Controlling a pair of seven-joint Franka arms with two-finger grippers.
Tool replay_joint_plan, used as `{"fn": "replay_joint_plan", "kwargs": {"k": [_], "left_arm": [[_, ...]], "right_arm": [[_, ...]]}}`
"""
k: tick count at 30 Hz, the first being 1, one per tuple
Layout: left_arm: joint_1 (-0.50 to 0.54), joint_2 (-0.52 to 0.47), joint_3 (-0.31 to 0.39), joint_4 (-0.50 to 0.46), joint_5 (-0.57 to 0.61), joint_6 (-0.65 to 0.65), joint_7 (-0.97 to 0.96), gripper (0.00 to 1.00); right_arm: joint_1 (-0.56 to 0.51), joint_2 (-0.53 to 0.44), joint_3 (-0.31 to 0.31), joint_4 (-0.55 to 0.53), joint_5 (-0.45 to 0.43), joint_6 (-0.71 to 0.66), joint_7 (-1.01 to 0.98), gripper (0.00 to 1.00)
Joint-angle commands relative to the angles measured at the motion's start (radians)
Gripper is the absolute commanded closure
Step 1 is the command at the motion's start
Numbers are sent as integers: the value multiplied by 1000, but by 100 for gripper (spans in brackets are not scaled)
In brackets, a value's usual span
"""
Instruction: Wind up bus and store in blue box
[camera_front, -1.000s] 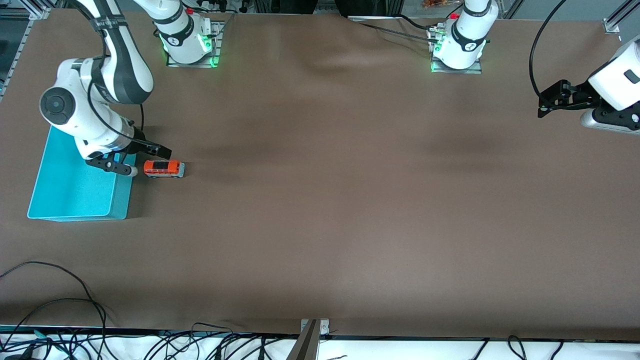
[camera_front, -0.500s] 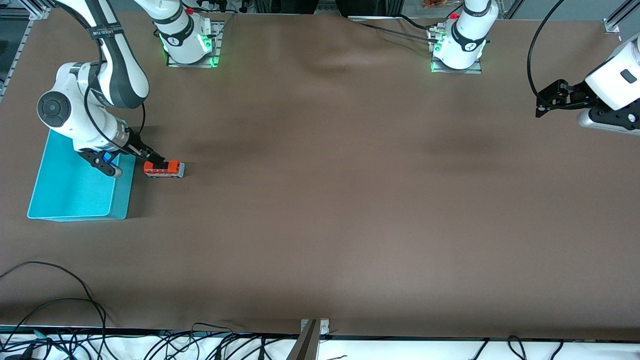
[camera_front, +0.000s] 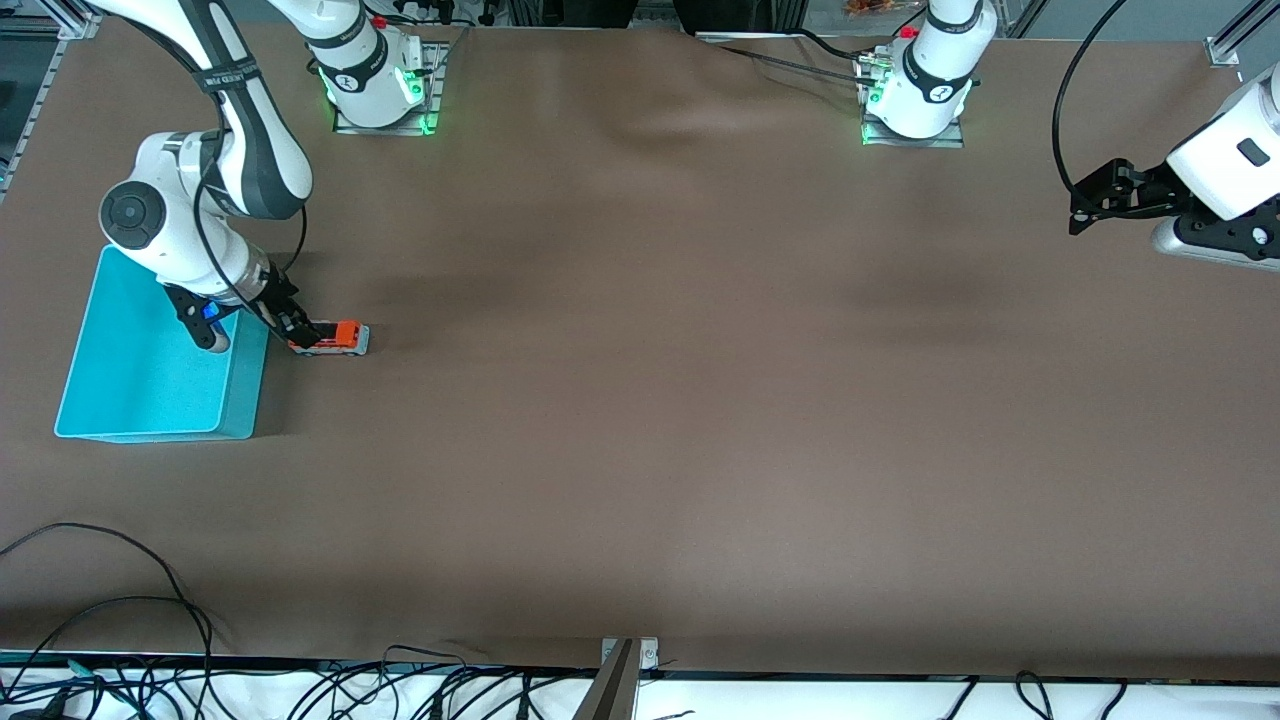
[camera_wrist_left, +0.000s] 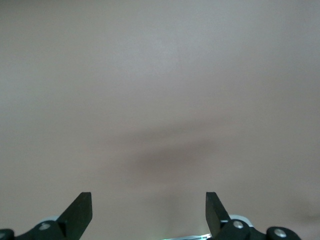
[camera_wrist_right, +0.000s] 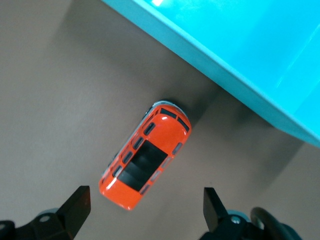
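Your right end effector (camera_front: 300, 330) hangs just over the bus (camera_front: 335, 338), fingers apart. The bus sits on the table just beside the box (camera_front: 150, 400). It looks light, stiff and slick: pinch its long sides. Your left end effector (camera_front: 1085, 205) waits, also apart.

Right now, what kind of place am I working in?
Most likely a robotics lab bench: two arm bases bolted on a brown-covered table, loose cables along its edge, and only a toy bus and blue box as props.
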Motion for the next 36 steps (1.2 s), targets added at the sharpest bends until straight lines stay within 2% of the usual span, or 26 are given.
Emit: {"fn": "replay_joint_plan", "kwargs": {"k": [1, 17, 22, 36], "left_arm": [[-10, 20, 3, 39, 13, -16, -10, 0], [-18, 21, -11, 56, 5, -22, -23, 0], [-20, 20, -37, 60, 12, -25, -33, 0], [-3, 1, -32, 28, -7, -16, -17, 0]], "right_arm": [[-8, 14, 7, -15, -30, 68, 129, 0], [-8, 114, 6, -13, -34, 162, 221, 0], [-8, 126, 4, -13, -34, 170, 221, 0], [-8, 157, -8, -9, -34, 193, 223, 1]]}}
